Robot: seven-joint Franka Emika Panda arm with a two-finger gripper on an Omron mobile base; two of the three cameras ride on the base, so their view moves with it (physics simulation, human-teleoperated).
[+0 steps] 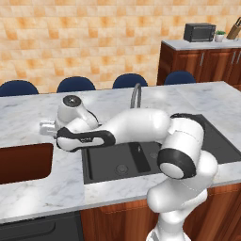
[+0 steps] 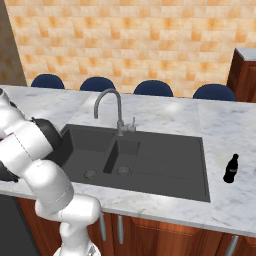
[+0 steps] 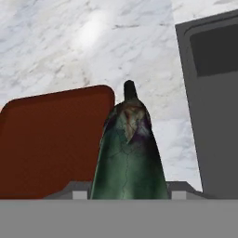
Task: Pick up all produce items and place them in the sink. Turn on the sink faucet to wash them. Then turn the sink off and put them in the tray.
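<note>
Above the marble counter (image 1: 28, 127), between the red-brown tray (image 1: 23, 162) and the black double-basin sink (image 1: 117, 164), a dark green vegetable (image 3: 129, 153) is seen held in the gripper (image 3: 128, 193) of the white arm. From the hand view the vegetable rises straight out between the fingertips, its stem end uppermost, so the gripper is judged to be partly closed around it, neither wide nor pinched fully shut. The tray's rounded corner lies just to one side of the vegetable in that view and the sink's rim to the other, with bare marble beyond.

From the left base view the hand (image 1: 56, 127) is shown reaching out past the sink's left edge, over the counter near the tray. The grey gooseneck faucet (image 2: 111, 107) stands behind the basins; no water can be made out. Both basins are seen bare from the right base view, and a small dark bottle (image 2: 230, 169) stands on the counter well to the sink's right.

Whether the carry in hand is toward the sink for washing or toward the tray afterwards cannot be told from these views alone. Either way, the next move is judged to call for the vegetable to be brought squarely over the chosen receptacle and lowered before the fingers are parted.
</note>
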